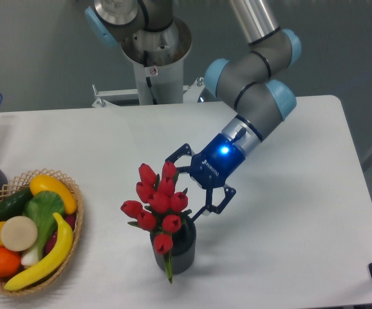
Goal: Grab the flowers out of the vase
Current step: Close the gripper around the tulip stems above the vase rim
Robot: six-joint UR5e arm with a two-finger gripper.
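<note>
Red flowers (157,203) in the vase (176,248), spread gripper (185,187) just beside

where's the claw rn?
Centre of the camera view: the open claw flanks the right side of the flowers, just above the vase.
</note>
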